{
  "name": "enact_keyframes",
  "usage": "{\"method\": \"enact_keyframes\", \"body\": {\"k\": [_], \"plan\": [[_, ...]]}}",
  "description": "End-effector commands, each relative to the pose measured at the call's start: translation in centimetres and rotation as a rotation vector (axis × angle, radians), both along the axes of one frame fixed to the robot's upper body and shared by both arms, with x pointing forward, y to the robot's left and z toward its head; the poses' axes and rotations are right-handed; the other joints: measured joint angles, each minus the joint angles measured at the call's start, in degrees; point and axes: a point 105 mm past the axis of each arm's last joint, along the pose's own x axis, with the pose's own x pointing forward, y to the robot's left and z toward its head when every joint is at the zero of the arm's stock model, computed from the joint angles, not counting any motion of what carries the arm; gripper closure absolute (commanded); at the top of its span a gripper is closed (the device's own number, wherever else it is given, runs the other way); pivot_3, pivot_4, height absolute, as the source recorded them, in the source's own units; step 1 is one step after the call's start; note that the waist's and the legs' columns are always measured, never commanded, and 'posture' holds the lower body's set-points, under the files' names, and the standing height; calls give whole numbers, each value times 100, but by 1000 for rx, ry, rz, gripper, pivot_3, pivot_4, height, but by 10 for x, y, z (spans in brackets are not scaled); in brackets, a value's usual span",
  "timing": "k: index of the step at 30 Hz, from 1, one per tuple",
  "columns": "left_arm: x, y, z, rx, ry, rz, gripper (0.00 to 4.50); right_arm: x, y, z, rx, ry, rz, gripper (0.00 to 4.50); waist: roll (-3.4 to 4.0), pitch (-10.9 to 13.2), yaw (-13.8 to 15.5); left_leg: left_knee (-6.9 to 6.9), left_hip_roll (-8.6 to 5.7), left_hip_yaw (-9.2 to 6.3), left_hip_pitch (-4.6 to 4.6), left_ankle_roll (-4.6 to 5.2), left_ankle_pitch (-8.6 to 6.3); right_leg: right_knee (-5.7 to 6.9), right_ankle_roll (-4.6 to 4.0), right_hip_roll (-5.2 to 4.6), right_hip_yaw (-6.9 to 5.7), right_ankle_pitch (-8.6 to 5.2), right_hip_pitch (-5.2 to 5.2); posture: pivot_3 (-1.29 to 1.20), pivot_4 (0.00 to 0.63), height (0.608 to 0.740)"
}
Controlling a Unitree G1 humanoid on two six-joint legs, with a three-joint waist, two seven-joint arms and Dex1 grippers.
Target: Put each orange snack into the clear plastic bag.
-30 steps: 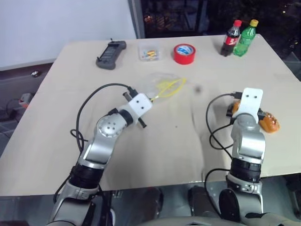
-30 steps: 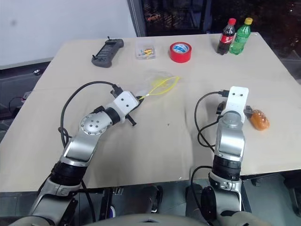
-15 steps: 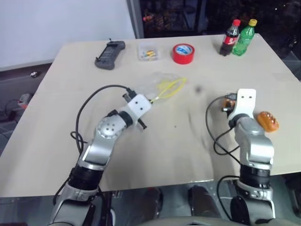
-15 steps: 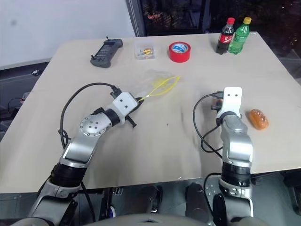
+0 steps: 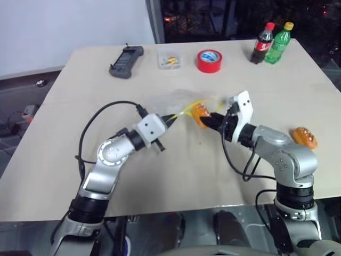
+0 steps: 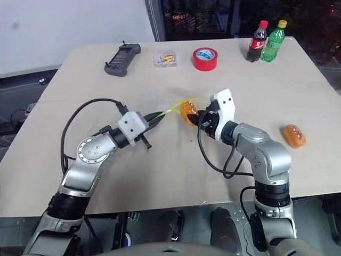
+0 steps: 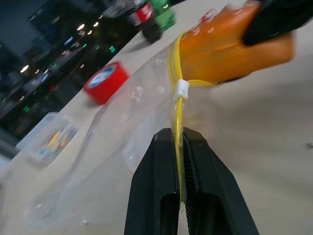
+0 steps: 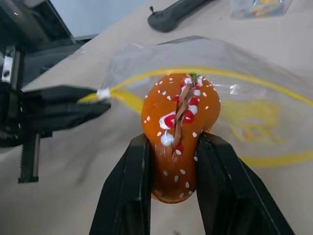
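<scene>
Right gripper (image 8: 171, 196): two black fingers closed on an orange snack (image 8: 178, 132), pinching its long flanks; the speckled top faces the wrist camera.
Left gripper (image 7: 178, 147): pinched fully shut on the yellow seal strip (image 7: 177, 105) of the clear plastic bag (image 7: 122, 142), holding that edge up off the table.
Held snack, place: at the bag's mouth, between the two grippers over the middle of the table (image 5: 160, 176); its leading end looks to be at or just inside the yellow-edged opening, though how far in I cannot tell.
Held snack, long axis: runs along the right fingers, nose toward the bag and the left gripper.
Second snack (image 5: 304, 137): lies on the table near its right edge, well apart from the bag, long axis roughly across the table.
Bag, lie: seal edge faces the right gripper; the crinkled body trails away to the left, behind the left gripper's fingers.
Handling, snack: judged light and fairly firm, with a smooth skin; a side pinch across the narrow width suits it.
Handling, bag: thin, limp and slippery film; the stiffer seal strip is the sensible hold, and the mouth may sag shut if only one lip is lifted.
Beyond: remote (image 5: 126, 55), small clear box (image 5: 169, 59), two bottles (image 5: 272, 36) at the far edge.
</scene>
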Motion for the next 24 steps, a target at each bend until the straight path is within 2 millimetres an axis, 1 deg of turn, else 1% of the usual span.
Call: {"method": "enact_keyframes", "body": {"k": [1,5,7,9,11,12,13,14,15,16,17,18,20,21,22,23,24], "plan": [[-16,-7,11,7,-56,-103,4500,3,8,8,73,22,29,3265,0,0,4,0,0,0,0,0,0,1,0,0,0,0,0,0,150,740],[-24,-6,3,35,-13,-162,4500,16,16,5,205,122,18,3265,1,0,-1,0,0,0,1,0,0,2,-1,1,0,1,0,0,150,740],[-27,-4,0,49,5,-182,4500,30,20,1,266,162,-40,3265,1,0,-10,0,0,0,1,0,0,2,-1,2,-1,1,0,0,150,740],[-27,-1,-2,59,8,-186,4500,41,25,-6,210,116,-93,3265,2,1,-11,-1,0,0,1,0,0,3,-2,2,0,1,-1,0,150,740],[-25,1,-1,57,9,-176,4500,48,27,-15,81,15,-106,3265,3,1,-8,-2,0,2,1,0,0,2,-2,2,0,1,-3,0,150,740],[-23,3,-1,50,11,-163,4500,48,27,-18,38,-26,-103,2998,3,1,-6,-2,-1,1,1,0,0,2,-2,1,0,1,-3,0,150,740],[-21,5,-1,44,14,-149,4500,49,26,-18,27,-48,-108,2615,3,1,-6,-1,-3,1,-1,0,0,1,-2,0,0,1,-3,0,150,740],[-20,7,-1,38,20,-136,4500,50,25,-16,19,-72,-117,2437,3,1,-9,-1,-4,1,-1,0,0,1,-2,-1,0,1,-3,0,150,740],[-18,9,-2,41,23,-122,4500,49,23,-14,-32,-128,-128,1961,3,1,-13,-1,-4,1,-1,0,0,1,-1,0,0,1,-3,0,150,740],[-15,11,-3,40,26,-104,4500,48,19,-10,-79,-185,-143,1314,3,1,-13,-1,-3,0,-1,0,0,1,-1,1,0,1,-4,0,150,740],[-13,12,-3,34,29,-87,4500,46,16,-6,-103,-231,-151,1005,3,1,-10,-1,-3,0,-1,0,0,1,-1,1,0,1,-4,0,150,740],[-11,13,-3,27,30,-72,4500,42,13,-1,-99,-252,-153,583,3,1,-5,-1,-3,-1,-1,0,0,1,-1,1,-1,1,-4,0,150,740],[-7,14,-3,19,29,-50,4500,25,7,13,-55,-303,-91,583,2,1,-4,-2,-2,-2,-1,0,0,1,-1,2,-2,1,-4,0,150,740],[-7,13,-4,14,30,-46,4500,8,4,19,-59,-335,-17,583,2,1,0,-2,-2,-2,-2,0,0,0,-1,2,-1,1,-4,0,150,740],[-6,13,-4,12,30,-44,4500,-5,0,22,-59,-347,37,583,2,1,24,-2,-2,-2,-3,0,0,-1,-1,1,-1,1,-4,0,150,740],[-6,12,-4,11,30,-44,4500,-14,-5,23,-66,-350,56,583,1,1,27,-2,-4,-4,-7,0,0,-5,-1,-1,-3,1,-3,0,150,740],[-6,11,-4,10,32,-52,4500,-24,-15,24,-95,-360,72,583,1,1,30,-1,-4,-4,-7,1,-1,-7,-1,0,-3,1,-1,0,150,740]]}}
